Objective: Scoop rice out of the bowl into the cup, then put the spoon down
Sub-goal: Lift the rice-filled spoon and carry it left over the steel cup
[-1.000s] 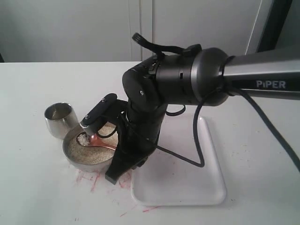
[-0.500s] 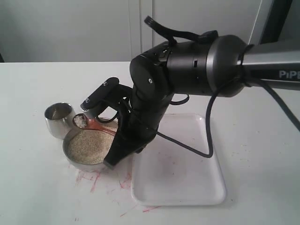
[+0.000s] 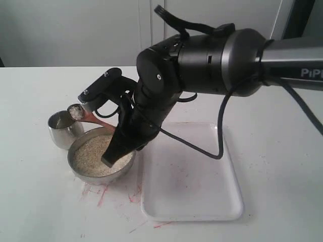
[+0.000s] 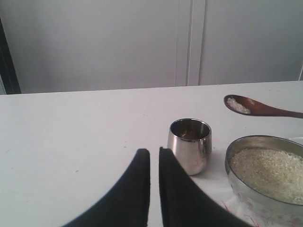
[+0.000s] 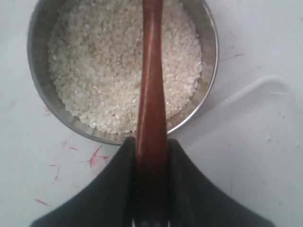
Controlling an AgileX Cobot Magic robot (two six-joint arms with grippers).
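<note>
**Loaded spoon held up beside the cup**

Exterior view: the right tool [image 3: 121, 141] is clamped on the slim handle of the reddish-brown wooden spoon [image 3: 95, 119], holding it clear above the wide, shallow, shiny steel bowl [image 3: 75, 169]. The oval scoop carries a small heap of off-white rice [image 3: 75, 112] and hangs at the rim of the small, rounded steel cup [image 3: 61, 132]. Whether it is right over the mouth cannot be told. Cup and bowl stand just beside each other on the white desk [image 3: 35, 201]. A white rectangular tray [image 3: 202, 196] lies on the bowl's other side, and thin red marks [image 3: 98, 194] streak the desk.

Left wrist view: the left tool [image 4: 152, 153] has its black fingers almost together, with only a thin slit between them and nothing in it. It is held well back from the cup [image 4: 189, 146]. The spoon [image 4: 265, 110] shows higher than the cup.

Right wrist view: two black fingers [image 5: 125, 161] pinch the handle [image 5: 151, 94], which runs above the rice-filled bowl [image 5: 31, 61].
</note>
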